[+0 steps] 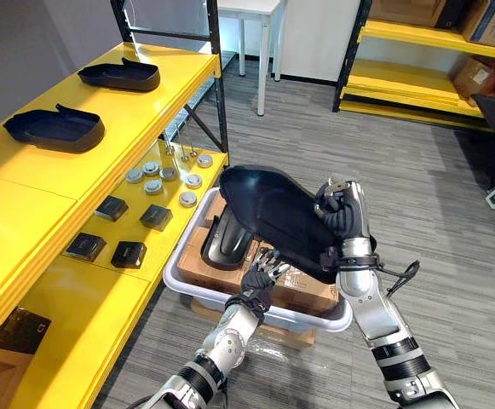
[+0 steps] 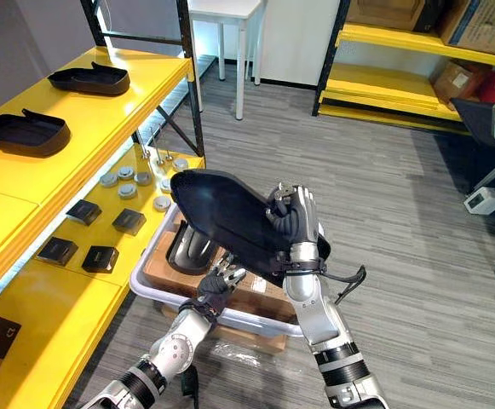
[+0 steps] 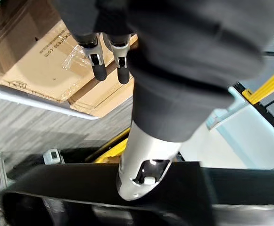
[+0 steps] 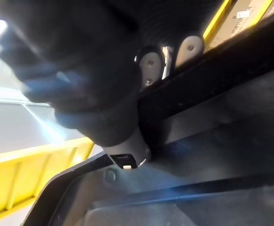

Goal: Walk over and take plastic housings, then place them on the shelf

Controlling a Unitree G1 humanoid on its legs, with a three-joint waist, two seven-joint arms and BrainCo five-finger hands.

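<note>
**Right hand [image 1: 342, 223] grips the black housing [image 1: 268, 213] over the white bin [image 1: 175, 274]**

Its fingers and thumb are curled round one edge of this large housing and hold it tilted in the air, above the right side of the bin. In the right wrist view the fingers [image 4: 150, 68] lie over the rim of the housing.

The left hand [image 1: 260, 277] is under the housing and above the cardboard boxes [image 1: 213, 271] that lie in the bin. Its fingers are relaxed, nearly straight, and they hold nothing.

A second housing [image 1: 228, 243] is in the bin, at its left side, leaning on the boxes.

On the top level of the yellow shelf [image 1: 25, 196] two more housings lie well apart: the near shelf housing [image 1: 55, 128] in the middle part and the far shelf housing [image 1: 121, 75] close to the far end. On the lower level, round metal parts [image 1: 166, 179] lie near the far corner, and small black boxes [image 1: 111, 230] lie just beside them along the front edge.
</note>
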